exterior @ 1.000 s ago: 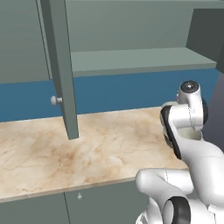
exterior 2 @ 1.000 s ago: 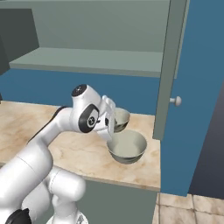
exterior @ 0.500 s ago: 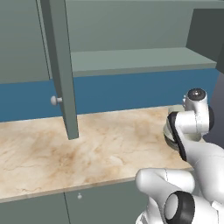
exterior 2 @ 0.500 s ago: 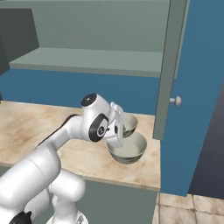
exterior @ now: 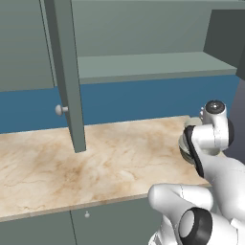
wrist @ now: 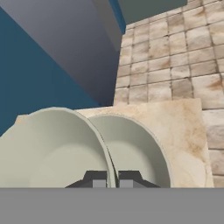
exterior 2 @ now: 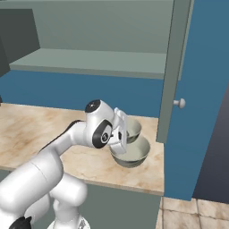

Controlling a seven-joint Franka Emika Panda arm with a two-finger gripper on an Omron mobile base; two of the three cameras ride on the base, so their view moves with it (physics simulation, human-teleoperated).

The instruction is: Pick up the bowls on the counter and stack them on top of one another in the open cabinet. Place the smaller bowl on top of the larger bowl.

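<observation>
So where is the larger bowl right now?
In the right base view the larger bowl sits on the counter near its right end, just in front of the smaller bowl, below the cabinet door.

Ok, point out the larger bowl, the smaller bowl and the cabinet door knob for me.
larger bowl [exterior 2: 134, 154], right base view, outer wall.
smaller bowl [exterior 2: 133, 129], right base view, inner side near rim.
cabinet door knob [exterior 2: 180, 103], right base view, round head.

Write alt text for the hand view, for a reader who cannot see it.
Two pale-insided bowls are side by side, one resting on the marbled counter, and the gripper is shut on the rim of the nearer bowl, holding it raised, where the two meet. Behind them rise a blue wall and a grey-green cabinet door, with tiled floor beyond the counter's edge.
</observation>
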